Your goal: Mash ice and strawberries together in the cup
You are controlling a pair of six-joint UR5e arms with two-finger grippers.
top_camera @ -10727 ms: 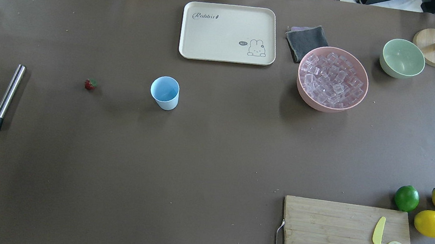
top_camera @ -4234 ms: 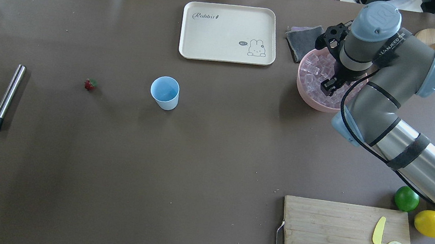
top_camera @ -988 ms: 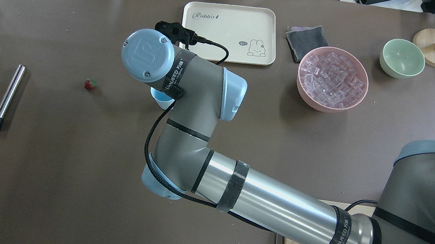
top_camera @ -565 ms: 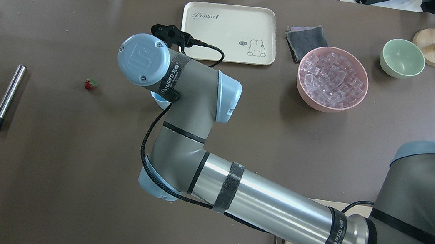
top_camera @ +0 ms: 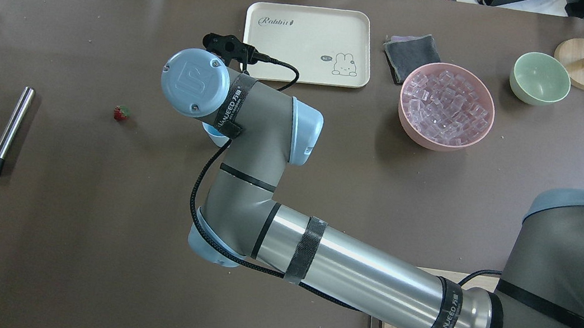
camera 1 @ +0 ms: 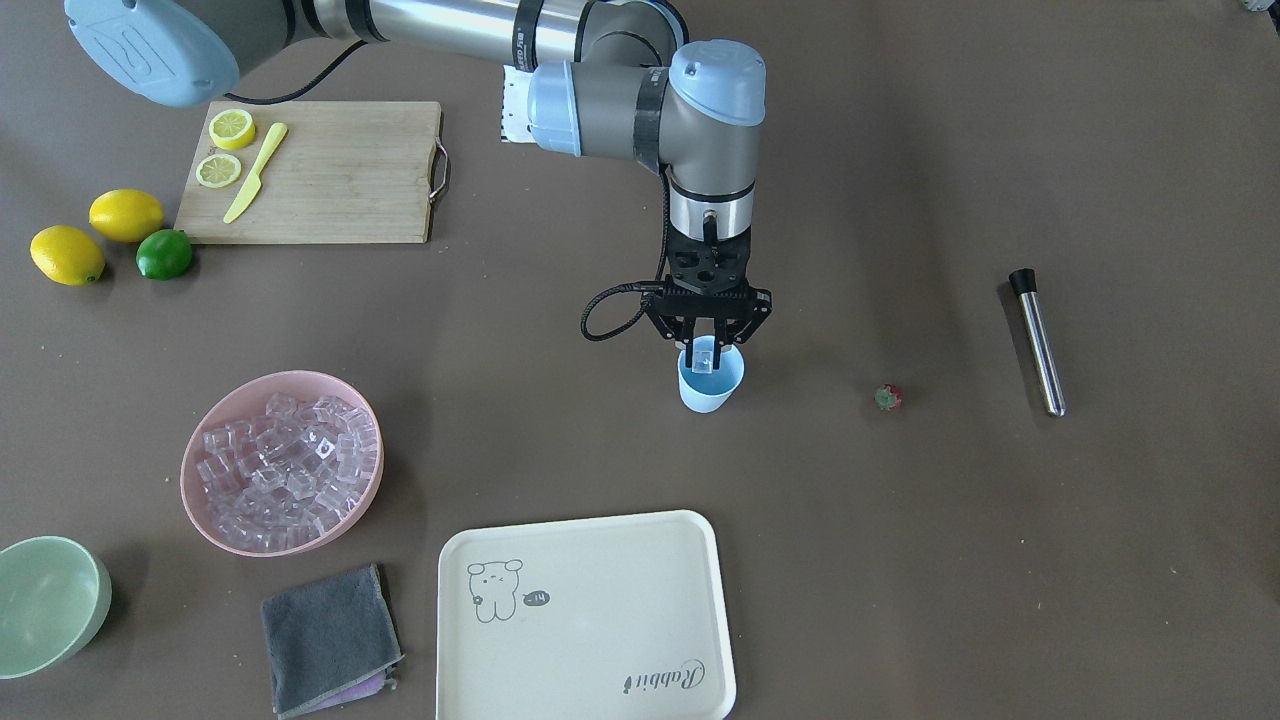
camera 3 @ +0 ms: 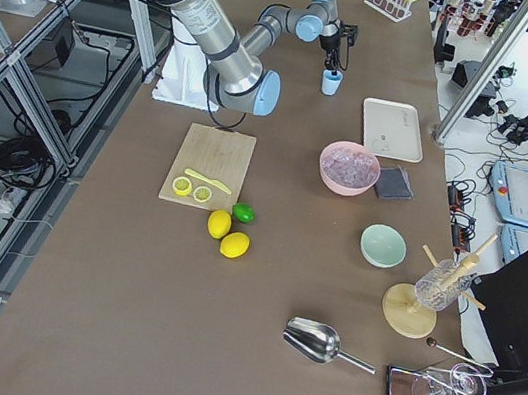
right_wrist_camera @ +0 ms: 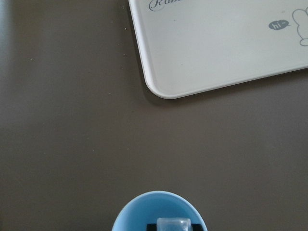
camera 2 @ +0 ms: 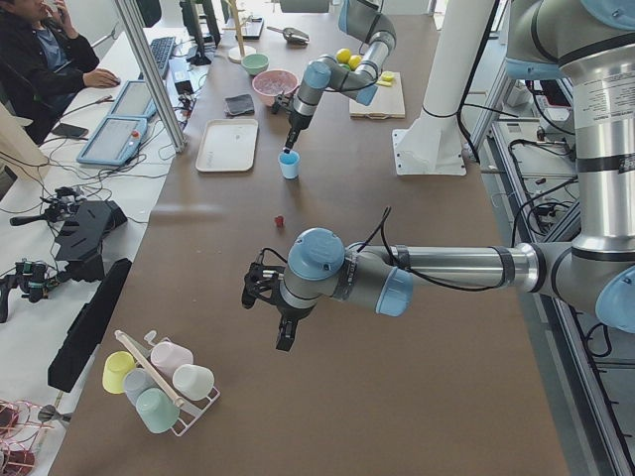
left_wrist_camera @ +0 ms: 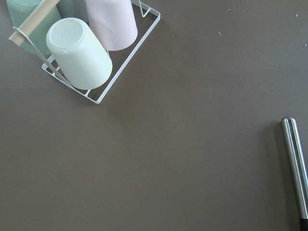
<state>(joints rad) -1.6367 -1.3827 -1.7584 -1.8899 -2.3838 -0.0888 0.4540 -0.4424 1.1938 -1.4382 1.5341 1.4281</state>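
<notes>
1 ice cube (right_wrist_camera: 173, 224) prob. pinched by right gripper (camera 1: 706, 350).

Robotics lab, not a home. A long table (camera 2: 417, 397) under a brown sheet, a white robot pedestal (camera 2: 437, 149), aluminium frame posts (camera 2: 149, 74), loose cables (camera 3: 7, 155) on the floor, control tablets (camera 3: 523, 195), and a person (camera 2: 40, 55) sat at a side desk with a keyboard (camera 2: 159, 55).
</notes>
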